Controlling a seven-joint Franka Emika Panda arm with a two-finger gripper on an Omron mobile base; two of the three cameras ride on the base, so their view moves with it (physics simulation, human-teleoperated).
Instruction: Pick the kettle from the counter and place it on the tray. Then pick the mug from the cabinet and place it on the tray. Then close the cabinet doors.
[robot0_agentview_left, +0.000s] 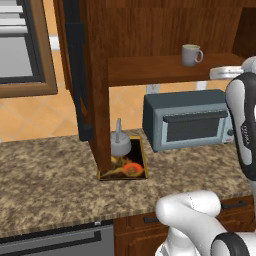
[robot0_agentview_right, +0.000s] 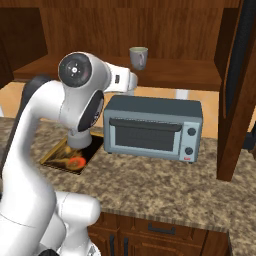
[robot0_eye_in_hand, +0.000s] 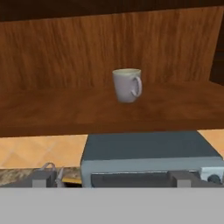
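My gripper (robot0_eye_in_hand: 112, 178) hangs wide open and empty facing the mug (robot0_eye_in_hand: 127, 85) upright on the cabinet (robot0_eye_in_hand: 109, 48) shelf, while the kettle (robot0_agentview_left: 120, 142) sits on the tray (robot0_agentview_left: 143, 159) below.

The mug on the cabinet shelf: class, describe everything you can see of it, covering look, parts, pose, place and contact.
The mug is small, pale grey-white and smooth, with a darker greenish inside and one loop handle on its side. It stands upright and alone on the wooden shelf of the cabinet, above the blue-grey toaster oven. Nothing but the shelf touches it; the open gripper faces it from a distance.
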